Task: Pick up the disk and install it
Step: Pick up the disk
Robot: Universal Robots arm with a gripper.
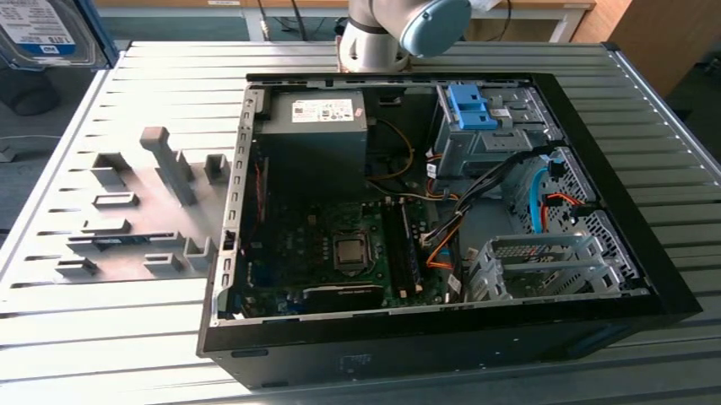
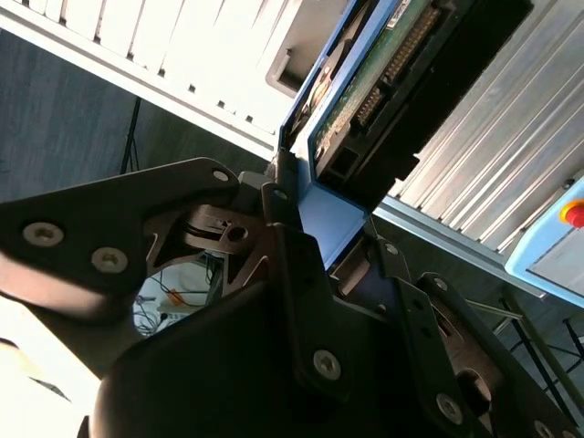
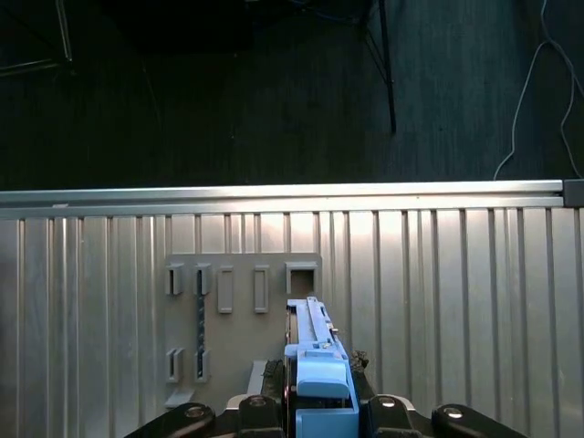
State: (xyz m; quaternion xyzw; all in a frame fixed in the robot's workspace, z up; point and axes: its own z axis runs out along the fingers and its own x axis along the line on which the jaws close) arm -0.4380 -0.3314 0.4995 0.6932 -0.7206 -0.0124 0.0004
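The disk [image 3: 315, 360] is seen edge-on in the first wrist view, held in the air above the ribbed table, with its blue bracket facing the camera. My gripper [image 3: 315, 406] is shut on it, one finger on each side. In the second wrist view, the disk [image 2: 392, 64] shows its green circuit board side and blue bracket, with the gripper [image 2: 319, 242] clamped on its near end. In the exterior view, the disk [image 1: 46, 29] shows its white-and-blue label at the top left corner. It is well away from the open computer case [image 1: 664, 295].
The case lies open on the ribbed metal table [image 1: 113, 346]. Inside are a grey power supply box [image 1: 316, 114], a drive cage with a blue latch [image 1: 468, 105], an empty silver cage [image 1: 541, 261] and loose cables. A grey slotted fixture plate [image 1: 135, 211] lies on the exterior view's left.
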